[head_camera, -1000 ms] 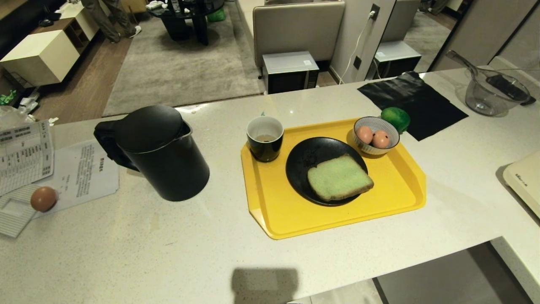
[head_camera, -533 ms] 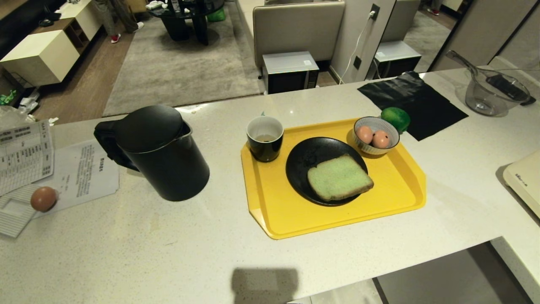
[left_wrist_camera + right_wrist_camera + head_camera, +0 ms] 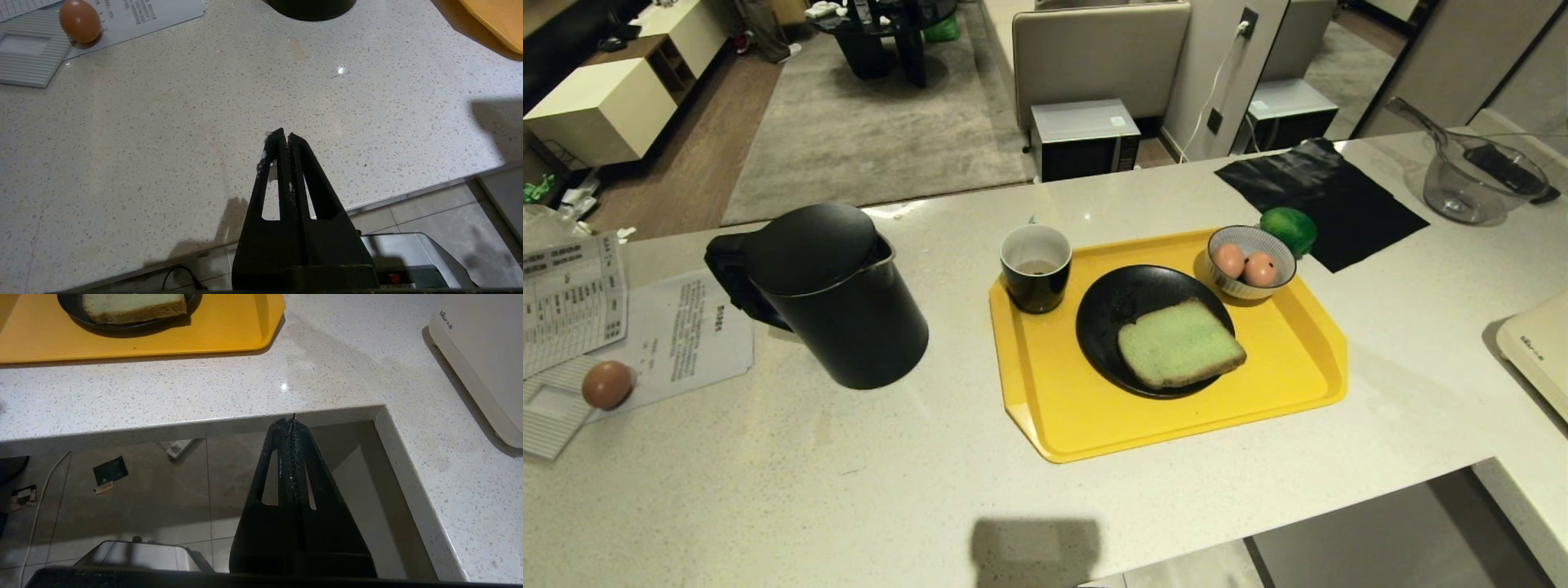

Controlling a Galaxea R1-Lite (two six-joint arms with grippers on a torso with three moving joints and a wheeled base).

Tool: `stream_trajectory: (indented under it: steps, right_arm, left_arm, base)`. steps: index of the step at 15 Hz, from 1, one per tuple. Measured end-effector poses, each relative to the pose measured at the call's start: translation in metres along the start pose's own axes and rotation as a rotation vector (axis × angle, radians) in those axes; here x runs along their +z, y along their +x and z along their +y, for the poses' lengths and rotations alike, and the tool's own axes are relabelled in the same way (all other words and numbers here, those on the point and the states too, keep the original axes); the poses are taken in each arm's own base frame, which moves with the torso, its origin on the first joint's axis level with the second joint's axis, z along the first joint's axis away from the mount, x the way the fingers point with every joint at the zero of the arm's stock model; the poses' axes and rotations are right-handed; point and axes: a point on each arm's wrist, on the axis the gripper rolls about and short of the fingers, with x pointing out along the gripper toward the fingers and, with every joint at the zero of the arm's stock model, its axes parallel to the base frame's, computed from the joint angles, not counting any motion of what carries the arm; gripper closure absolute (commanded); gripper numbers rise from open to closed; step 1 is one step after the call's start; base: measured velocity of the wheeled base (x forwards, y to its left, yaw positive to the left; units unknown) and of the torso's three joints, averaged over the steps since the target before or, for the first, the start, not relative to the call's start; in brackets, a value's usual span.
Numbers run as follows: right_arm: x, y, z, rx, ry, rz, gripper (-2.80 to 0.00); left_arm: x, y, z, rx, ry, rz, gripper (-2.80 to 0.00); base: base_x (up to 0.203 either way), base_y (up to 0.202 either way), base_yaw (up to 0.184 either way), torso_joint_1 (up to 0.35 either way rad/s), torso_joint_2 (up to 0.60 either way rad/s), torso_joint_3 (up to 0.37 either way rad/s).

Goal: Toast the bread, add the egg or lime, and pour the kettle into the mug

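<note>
The pale green bread (image 3: 1180, 341) lies on a black plate (image 3: 1123, 306) on the yellow tray (image 3: 1094, 416). The black mug (image 3: 1036, 267) stands at the tray's far left corner. Two brown eggs (image 3: 1245, 265) sit in a striped bowl (image 3: 1252, 237), with the lime (image 3: 1289, 229) just behind it off the tray. The black kettle (image 3: 833, 294) stands to the left of the tray. A third egg (image 3: 607, 384) rests on papers at far left. My left gripper (image 3: 284, 136) is shut and empty over the counter's near edge. My right gripper (image 3: 291, 420) is shut and empty, below the counter edge.
Papers (image 3: 678, 335) lie left of the kettle. A black cloth (image 3: 1319, 196) and a glass bowl (image 3: 1474, 184) sit at the back right. A white appliance (image 3: 1539, 347) stands at the right edge. The counter has a cut-out corner at the front right (image 3: 378, 412).
A person's legs in the room behind the counter have moved a little. Nothing on the counter has moved, and both grippers stay still.
</note>
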Motion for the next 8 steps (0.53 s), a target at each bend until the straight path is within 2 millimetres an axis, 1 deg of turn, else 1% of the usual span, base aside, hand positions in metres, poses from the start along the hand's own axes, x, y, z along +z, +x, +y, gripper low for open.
stream_trajectory:
  steps: [8]
  right_arm:
    - [0.0002,0.0000,0.0000,0.001,-0.005,-0.002,0.00]
  left_arm:
    - [-0.0001,0.0000,0.0000,0.000,0.000,0.001,0.00]
  base:
    - [0.000,0.000,0.000,0.000,0.00,0.000]
